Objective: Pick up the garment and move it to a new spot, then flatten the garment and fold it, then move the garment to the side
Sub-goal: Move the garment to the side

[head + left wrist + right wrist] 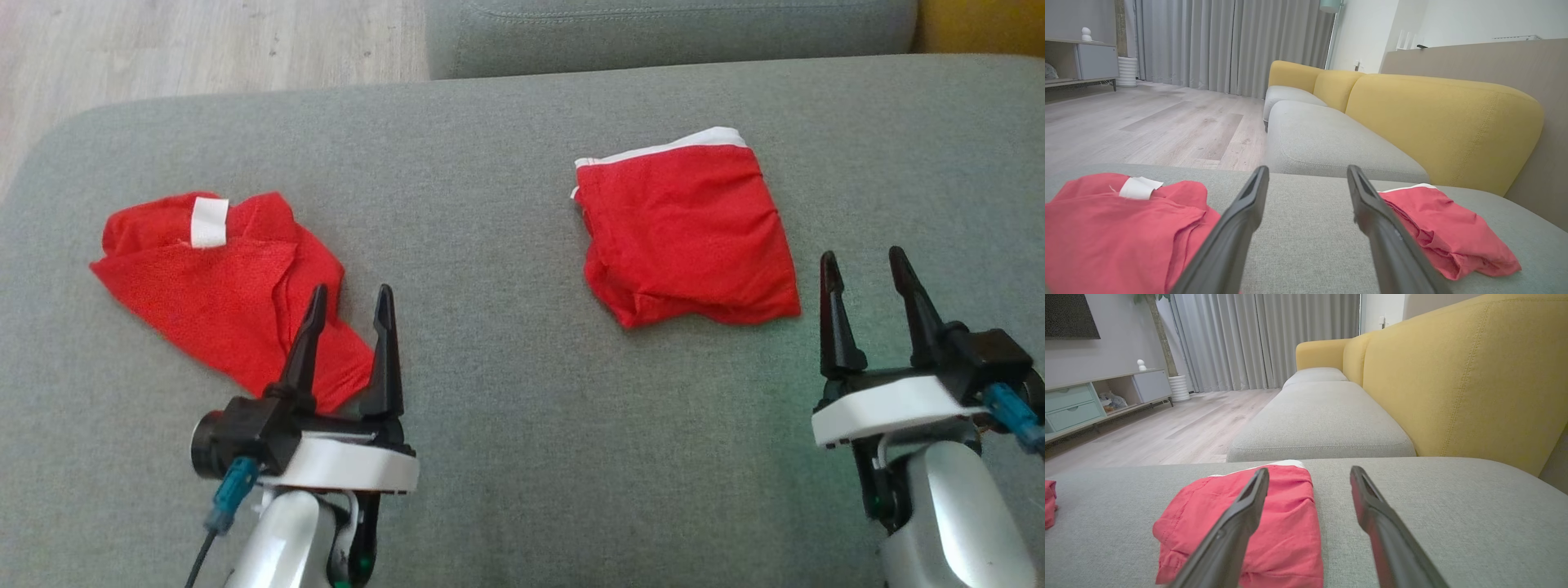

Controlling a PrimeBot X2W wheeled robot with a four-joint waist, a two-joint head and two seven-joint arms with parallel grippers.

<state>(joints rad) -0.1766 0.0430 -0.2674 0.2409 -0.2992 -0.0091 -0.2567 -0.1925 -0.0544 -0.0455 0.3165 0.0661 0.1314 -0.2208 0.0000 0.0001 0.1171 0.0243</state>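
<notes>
Folded garment [690,233] lay flat on the grey seat cushion [506,392], just ahead of the right gripper [863,255] and to its left, apart from it. That gripper's two dark fingers stood spread wide with nothing between them; in the right wrist view its left finger [1237,522] crossed in front of the red cloth. The garment sat right of the cushion's middle, toward the far edge, its white waistband [661,149] on the far side. The left gripper [351,290] was likewise spread and empty, over the near right tip of a crumpled garment [220,286] by the cushion's left edge, white label [209,220] up; whether it touched could not be told. Beyond the far edge lay another grey cushion [669,33], a yellow backrest [1437,122] and wooden floor [204,49].
</notes>
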